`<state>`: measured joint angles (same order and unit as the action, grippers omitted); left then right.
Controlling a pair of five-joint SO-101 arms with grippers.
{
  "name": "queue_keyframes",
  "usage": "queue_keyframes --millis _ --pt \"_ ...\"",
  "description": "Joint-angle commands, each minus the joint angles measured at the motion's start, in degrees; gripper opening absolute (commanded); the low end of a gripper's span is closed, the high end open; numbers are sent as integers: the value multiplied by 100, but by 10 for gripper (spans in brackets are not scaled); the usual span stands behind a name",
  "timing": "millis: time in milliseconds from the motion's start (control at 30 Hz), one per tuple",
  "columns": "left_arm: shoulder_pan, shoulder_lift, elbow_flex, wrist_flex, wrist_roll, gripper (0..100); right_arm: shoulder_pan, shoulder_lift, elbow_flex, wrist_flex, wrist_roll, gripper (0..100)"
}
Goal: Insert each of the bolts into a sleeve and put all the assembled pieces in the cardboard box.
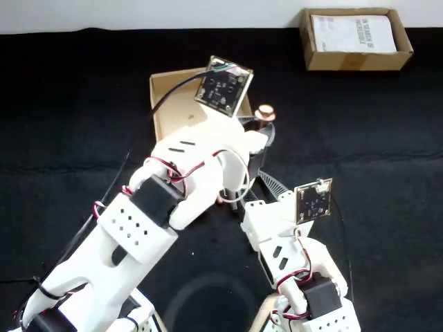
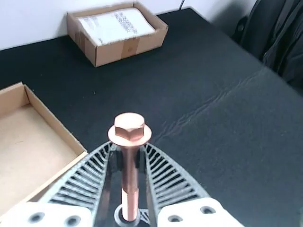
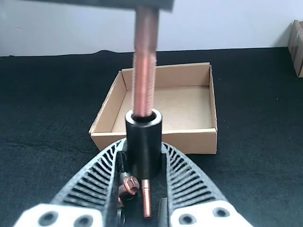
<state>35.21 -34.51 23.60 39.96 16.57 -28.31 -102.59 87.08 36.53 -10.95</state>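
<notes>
My left gripper [image 2: 128, 152] is shut on a copper bolt [image 2: 129, 130], head up, also seen in the high view as the bolt [image 1: 264, 112]. Its threaded shaft [image 3: 144, 66] enters the top of a black sleeve [image 3: 143, 142]. The sleeve stands upright with my right gripper [image 3: 143, 147] shut on it, below the left gripper [image 1: 265, 135]. The right gripper [image 1: 267, 182] sits just right of the open cardboard box [image 1: 173, 104]. This box [image 3: 163, 101] is empty inside. Two more copper bolts [image 3: 147, 196] lie on the black table under the sleeve.
A second cardboard box [image 1: 354, 38] holding a white printed sheet stands at the far right of the table; it is the box [image 2: 116, 30] beyond the bolt. Black cloth [image 1: 374, 138] covers the table, wrinkled to the right of the grippers.
</notes>
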Motion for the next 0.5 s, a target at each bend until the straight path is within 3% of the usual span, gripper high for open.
queue_keyframes --millis 0,467 --pt "66 -22 101 -299 -70 8 -13 -84 -22 -13 -26 7" --pt "66 -233 752 -352 -70 8 -4 -48 -22 -13 -26 7"
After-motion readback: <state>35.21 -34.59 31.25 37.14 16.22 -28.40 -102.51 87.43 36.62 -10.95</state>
